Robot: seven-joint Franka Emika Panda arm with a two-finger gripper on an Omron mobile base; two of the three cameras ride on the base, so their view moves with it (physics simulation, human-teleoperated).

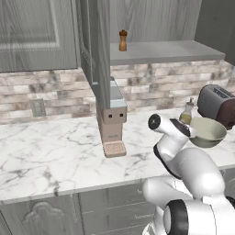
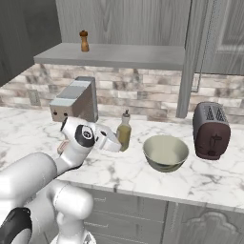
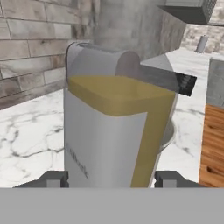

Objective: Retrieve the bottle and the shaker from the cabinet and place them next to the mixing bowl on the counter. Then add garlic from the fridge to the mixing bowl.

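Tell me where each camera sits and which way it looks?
Left base view: behind the arm's left, facing the counter and cabinet; arm lower right.
Right base view: behind its right, same scene; arm lower left.
Hand view: on the hand, facing the bottle between the fingertips.
Both base views share the shaker, bottle and mixing bowl.

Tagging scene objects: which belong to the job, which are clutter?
Job: tall clear glass bottle of yellowish liquid; small brown wooden shaker on grey cabinet shelf; pale olive-green mixing bowl.
Clutter: dark red toaster; grey coffee machine.
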